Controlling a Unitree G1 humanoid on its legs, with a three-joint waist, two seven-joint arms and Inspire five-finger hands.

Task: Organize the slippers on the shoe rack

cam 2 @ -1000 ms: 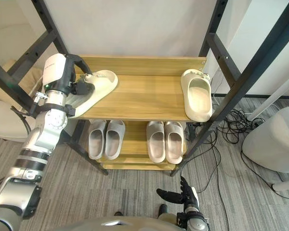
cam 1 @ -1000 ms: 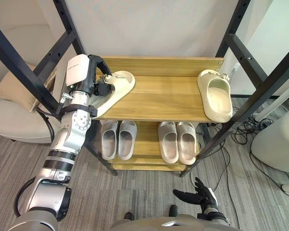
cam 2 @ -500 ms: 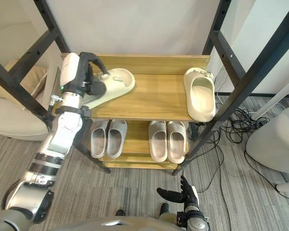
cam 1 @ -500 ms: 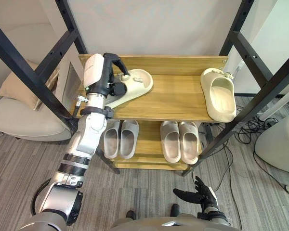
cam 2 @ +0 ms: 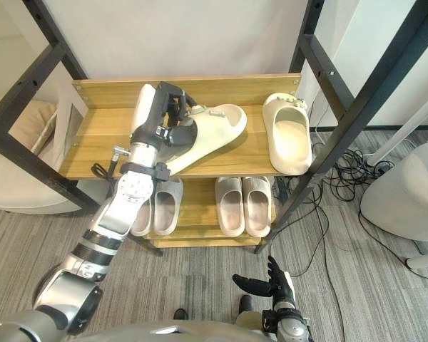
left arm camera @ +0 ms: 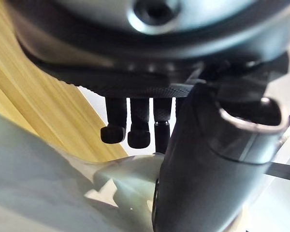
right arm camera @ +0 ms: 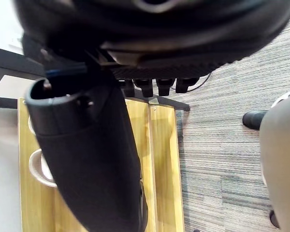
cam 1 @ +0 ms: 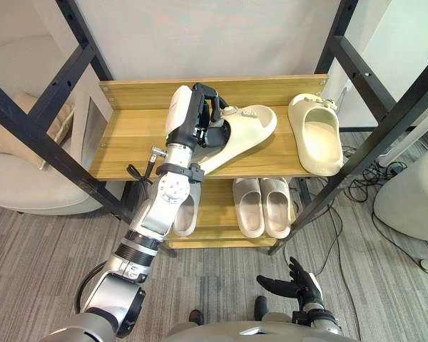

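On the wooden shoe rack's top shelf (cam 1: 128,135), my left hand (cam 1: 205,120) is shut on the upper of a cream slipper (cam 1: 248,127). The slipper lies slantwise at mid-shelf, toe pointing right. Its mate, a second cream slipper (cam 1: 315,135), rests at the shelf's right end, a short gap away. In the left wrist view my fingers (left arm camera: 130,126) curl over the slipper's pale rim (left arm camera: 53,179). My right hand (cam 1: 294,286) hangs low above the floor in front of the rack, open and holding nothing.
The lower shelf holds a pair of grey slippers (cam 1: 262,206) and another grey slipper (cam 1: 187,212) partly behind my arm. Black metal frame posts (cam 1: 385,92) flank the rack. A cushioned seat (cam 1: 28,178) stands at left; cables (cam 1: 364,189) and a white rounded object (cam 1: 414,206) lie at right.
My left hand has carried the cream slipper from the shelf's left end rightwards to its middle, close to the other cream slipper. The view has shifted too. The right hand stayed low.
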